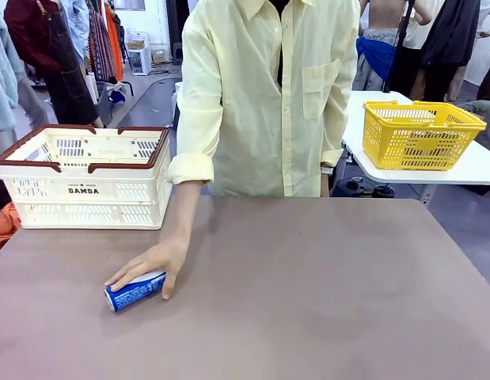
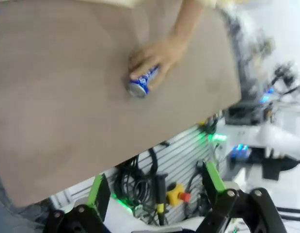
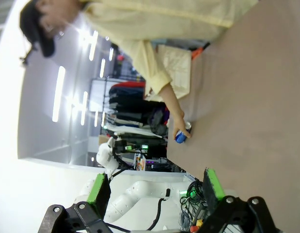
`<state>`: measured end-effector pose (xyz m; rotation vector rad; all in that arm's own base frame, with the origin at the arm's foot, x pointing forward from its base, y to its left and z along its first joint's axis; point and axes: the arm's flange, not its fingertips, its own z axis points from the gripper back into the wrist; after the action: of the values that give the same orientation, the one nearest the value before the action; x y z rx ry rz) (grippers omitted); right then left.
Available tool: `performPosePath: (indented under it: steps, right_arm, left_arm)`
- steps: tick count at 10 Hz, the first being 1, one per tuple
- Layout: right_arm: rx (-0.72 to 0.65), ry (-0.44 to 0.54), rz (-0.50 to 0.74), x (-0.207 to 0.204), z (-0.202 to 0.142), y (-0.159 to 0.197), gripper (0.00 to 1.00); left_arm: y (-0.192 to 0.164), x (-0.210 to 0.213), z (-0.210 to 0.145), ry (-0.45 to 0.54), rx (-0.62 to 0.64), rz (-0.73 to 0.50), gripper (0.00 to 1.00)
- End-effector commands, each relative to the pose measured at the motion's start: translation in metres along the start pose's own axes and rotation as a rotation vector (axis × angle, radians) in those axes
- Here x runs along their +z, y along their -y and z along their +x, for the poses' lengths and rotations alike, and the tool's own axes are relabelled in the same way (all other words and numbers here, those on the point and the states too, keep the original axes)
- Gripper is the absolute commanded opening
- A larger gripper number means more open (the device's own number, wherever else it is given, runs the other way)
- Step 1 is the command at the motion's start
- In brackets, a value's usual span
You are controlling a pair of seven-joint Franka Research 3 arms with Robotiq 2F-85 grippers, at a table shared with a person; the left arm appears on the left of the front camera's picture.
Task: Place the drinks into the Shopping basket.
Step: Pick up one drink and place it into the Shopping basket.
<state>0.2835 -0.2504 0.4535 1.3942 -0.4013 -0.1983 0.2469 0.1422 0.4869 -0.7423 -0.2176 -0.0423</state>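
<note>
You have one slim blue can (image 1: 134, 290) with white lettering and a silver top, lying on its side on the smooth, matte grey-brown bench (image 1: 324, 309), toward the robot's left and near side. The person's hand (image 1: 150, 265) lies over it, fingers stretched along the metal body, the forearm coming down from a rolled pale-yellow sleeve (image 1: 191, 168).

The Shopping basket (image 1: 86, 207) stands at the far left of the bench, apart from the can. It is rectangular, of cream-white perforated plastic, with dark brown rim handles and black DAMDA print on its near wall. A yellow mesh basket (image 1: 419, 138) sits on a separate white bench (image 1: 474, 168) at the far right.

Your left tool (image 2: 155, 187) hangs above the bench's near edge. Its green-padded fingers are spread wide and grasp nothing, and the can and hand are well beyond them. Your right tool (image 3: 154, 184) is likewise released, its jaws wide and touching nothing, with the can small and far off.
</note>
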Motion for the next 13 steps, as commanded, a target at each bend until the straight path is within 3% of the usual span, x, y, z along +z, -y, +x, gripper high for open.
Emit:
performPosePath:
  steps: [1, 2, 4, 7, 9, 11, 13]
  right_arm:
    - [0.024, 0.003, 0.013, 0.000, -0.001, -0.001, 1.00]
    - [0.024, 0.003, 0.013, 0.000, -0.001, -0.001, 1.00]
    - [0.024, 0.003, 0.013, 0.000, -0.001, -0.001, 1.00]
    - [0.024, 0.003, 0.013, 0.000, -0.001, -0.001, 1.00]
    - [0.024, 0.003, 0.013, 0.000, -0.001, -0.001, 1.00]
    - [0.024, 0.003, 0.013, 0.000, -0.001, -0.001, 1.00]
    - [0.024, 0.003, 0.013, 0.000, -0.001, -0.001, 1.00]
  left_arm:
    - [0.051, -0.068, 0.059, -0.121, -0.069, 0.115, 1.00]
    - [0.057, -0.075, 0.070, -0.140, -0.068, 0.093, 1.00]
    - [0.039, -0.038, 0.059, -0.085, -0.027, 0.059, 1.00]
    - [-0.034, 0.048, -0.003, 0.117, 0.125, -0.023, 1.00]
    - [-0.077, 0.077, -0.057, 0.277, 0.240, -0.108, 1.00]
    - [-0.078, 0.076, -0.065, 0.304, 0.238, -0.099, 1.00]
    - [-0.029, 0.059, -0.044, 0.255, 0.122, 0.014, 1.00]
